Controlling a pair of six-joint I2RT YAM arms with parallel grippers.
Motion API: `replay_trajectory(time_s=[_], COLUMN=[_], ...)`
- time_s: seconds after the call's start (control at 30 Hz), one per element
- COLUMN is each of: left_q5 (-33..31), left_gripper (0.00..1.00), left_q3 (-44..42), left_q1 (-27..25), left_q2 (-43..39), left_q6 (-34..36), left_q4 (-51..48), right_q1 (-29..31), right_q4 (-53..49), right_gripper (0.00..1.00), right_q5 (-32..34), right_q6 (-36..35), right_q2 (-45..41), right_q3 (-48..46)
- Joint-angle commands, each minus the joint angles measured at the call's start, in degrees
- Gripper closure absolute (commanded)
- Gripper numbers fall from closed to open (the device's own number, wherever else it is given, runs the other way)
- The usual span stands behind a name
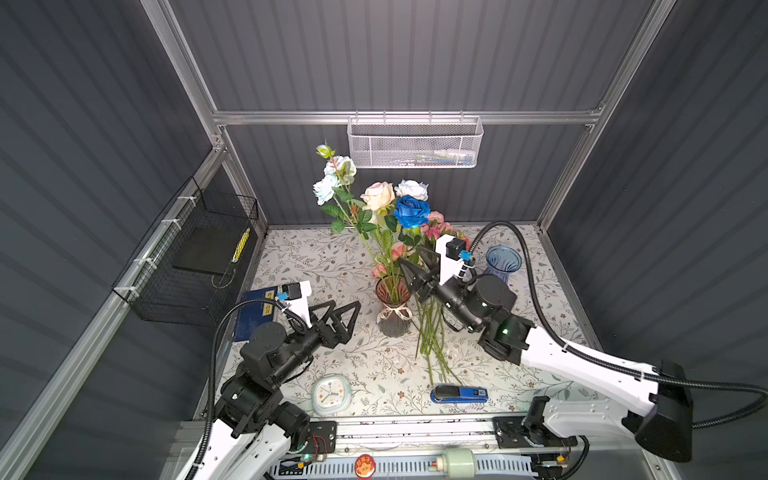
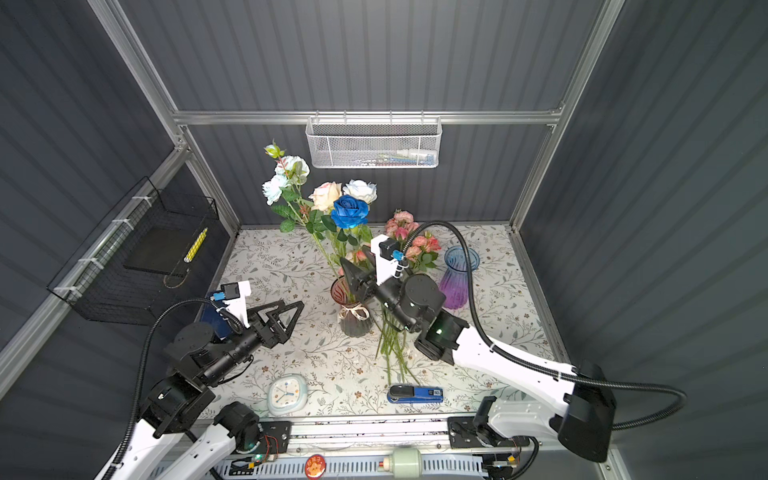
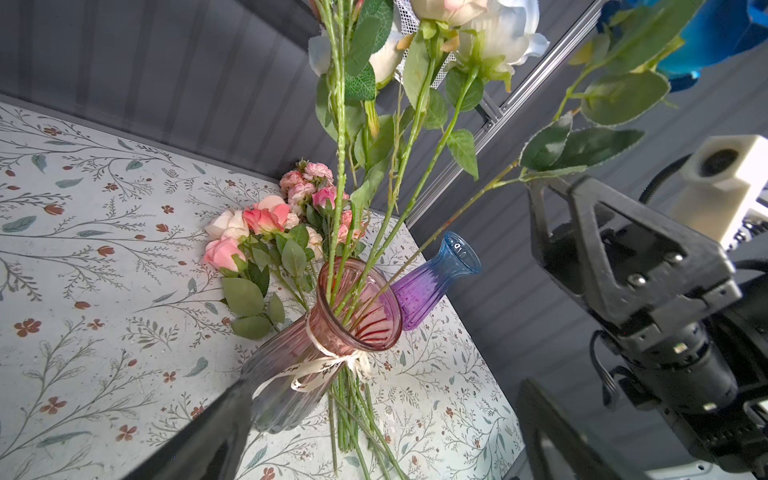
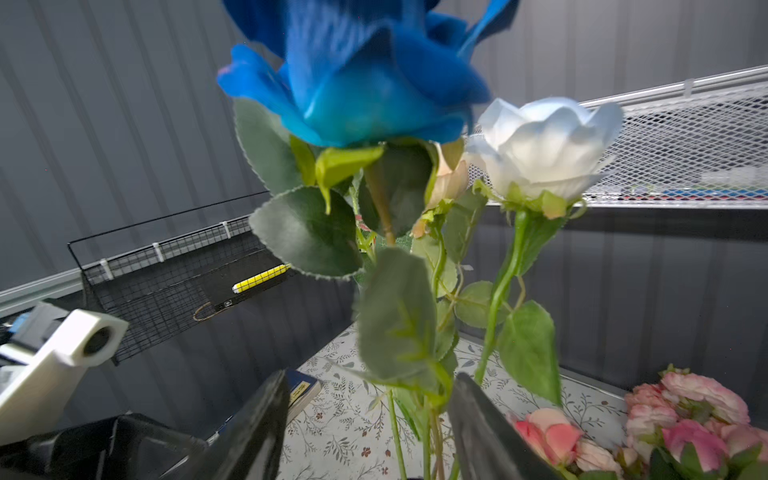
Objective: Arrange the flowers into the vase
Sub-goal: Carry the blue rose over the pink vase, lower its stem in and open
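Flowers (image 1: 377, 195) on long green leafy stems stand in the ribbed pink glass vase with a cream ribbon (image 1: 392, 307), at the middle of both top views. Pale blue roses (image 1: 332, 178) reach toward the upper left of the frame. A peach rose, a white rose (image 1: 412, 189) and a dark blue rose (image 1: 411, 211) crowd together above the vase mouth. A second bunch of small pink blooms (image 1: 436, 224) lies flat on the floral-patterned desk (image 1: 316, 257) just right of the vase, its bare stems (image 1: 432, 340) pointing to the lower edge and passing under my right arm.

My right end effector (image 1: 411, 254) hangs above the vase mouth, its fingers spread. The right wrist view shows the dark blue rose's stem and leaves running up through the gap (image 4: 370, 376), and I cannot tell whether either pad touches them. My left end effector (image 1: 345, 303) is spread wide and holds nothing, hovering left of the vase and apart from it.

A blue-and-purple glass vase (image 1: 503, 262) stands empty to the right, behind my right arm. Near the lower edge sit a pale rounded clock (image 1: 331, 393) and a blue stapler (image 1: 459, 394), well apart. A dark blue book (image 1: 255, 311) lies at the desk's left edge.
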Motion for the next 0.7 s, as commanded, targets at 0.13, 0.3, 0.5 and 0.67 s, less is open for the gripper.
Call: replay_trajectory(time_s=[0.13, 0.3, 0.5, 0.67], left_q5=[0.94, 0.95, 1.33, 1.54], left_gripper=[0.00, 0.00, 0.00, 0.00], left_q3=[-0.09, -0.27, -0.69, -1.06], left_q1=[-0.29, -0.29, -0.28, -0.29], left_q2=[0.65, 1.28, 1.87, 1.99], left_q6=[0.42, 0.24, -0.12, -0.38], left_q4=[2.10, 2.31, 2.87, 3.16], right_q1=[0.17, -0.24, -0.80, -0.88], right_q4=[-15.61, -35.25, -45.18, -47.01], right_gripper=[0.28, 0.26, 0.27, 0.24], right_q5=[-3.36, -5.05, -9.33, -10.71], right_q6=[8.11, 9.35, 9.09, 7.92], right_q2=[-7.66, -7.20, -7.28, -10.98], right_q3=[-1.21, 6.58, 7.49, 3.74])
